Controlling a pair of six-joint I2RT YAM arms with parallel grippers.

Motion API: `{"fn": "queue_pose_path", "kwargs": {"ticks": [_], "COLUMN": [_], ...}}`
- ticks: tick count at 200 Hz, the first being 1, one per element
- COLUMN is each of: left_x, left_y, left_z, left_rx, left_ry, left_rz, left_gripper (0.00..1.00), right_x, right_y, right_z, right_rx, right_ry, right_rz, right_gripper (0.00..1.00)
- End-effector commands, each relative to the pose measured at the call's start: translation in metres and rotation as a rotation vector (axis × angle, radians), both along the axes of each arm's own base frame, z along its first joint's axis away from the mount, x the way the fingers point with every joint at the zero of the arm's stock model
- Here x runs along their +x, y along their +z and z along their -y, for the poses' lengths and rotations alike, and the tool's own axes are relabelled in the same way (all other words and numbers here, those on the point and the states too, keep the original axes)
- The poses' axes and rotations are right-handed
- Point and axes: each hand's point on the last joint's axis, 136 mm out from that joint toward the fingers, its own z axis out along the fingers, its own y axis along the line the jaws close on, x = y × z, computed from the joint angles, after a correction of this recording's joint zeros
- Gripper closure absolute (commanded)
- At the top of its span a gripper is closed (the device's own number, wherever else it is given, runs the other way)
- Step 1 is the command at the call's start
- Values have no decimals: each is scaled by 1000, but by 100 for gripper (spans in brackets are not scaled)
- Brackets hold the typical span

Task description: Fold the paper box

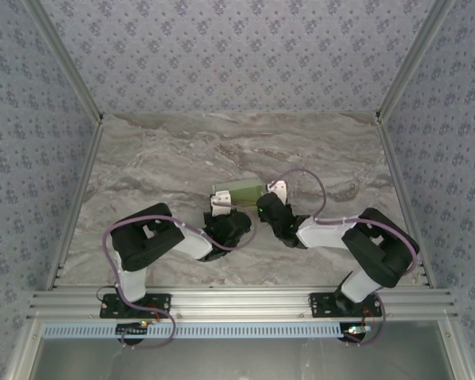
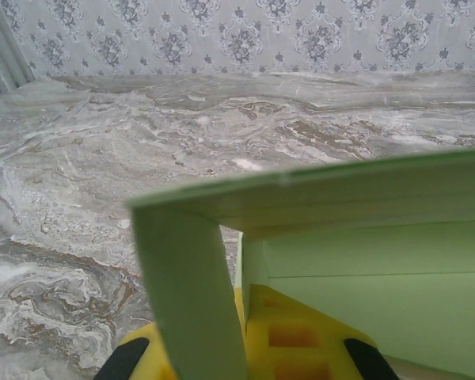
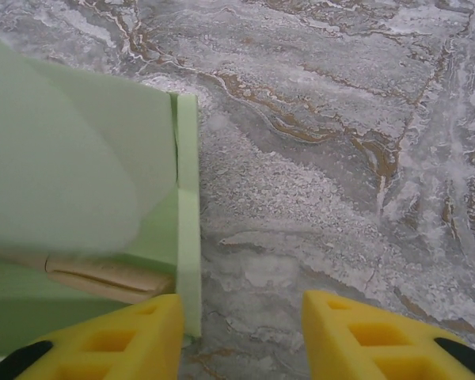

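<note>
The paper box (image 1: 239,191), pale green card, sits partly folded at the middle of the marble table between both grippers. My left gripper (image 1: 220,204) is at its left end. In the left wrist view that gripper (image 2: 249,305) is shut on a thin upright wall of the paper box (image 2: 364,261), and a loose flap (image 2: 186,293) hangs across the left finger. My right gripper (image 1: 274,191) is at the box's right end. In the right wrist view it (image 3: 241,317) stands open over bare table, its left finger (image 3: 119,340) beside the box's right edge (image 3: 188,237). A tan wooden stick (image 3: 103,273) lies inside the box.
The marble table (image 1: 166,158) extends free to the back and both sides. Patterned walls (image 1: 237,47) close it in at the back and sides. An aluminium rail (image 1: 237,302) carrying the arm bases runs along the near edge.
</note>
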Motion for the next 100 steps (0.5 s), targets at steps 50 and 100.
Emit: {"fn": "queue_pose_path", "kwargs": {"ticks": [50,100], "left_x": [-4,-4], "left_y": [-22,-22], "left_z": [-9,-9], "left_rx": [142,145], "left_ry": [-12,-14], "left_rz": [-81,-81], "left_gripper": [100,100], "right_x": [-16,-12], "right_y": [34,90], "right_z": [17,20], "right_rx": [1,67], "right_ry": [43,114], "right_rz": [9,38], "right_gripper": [52,46]}}
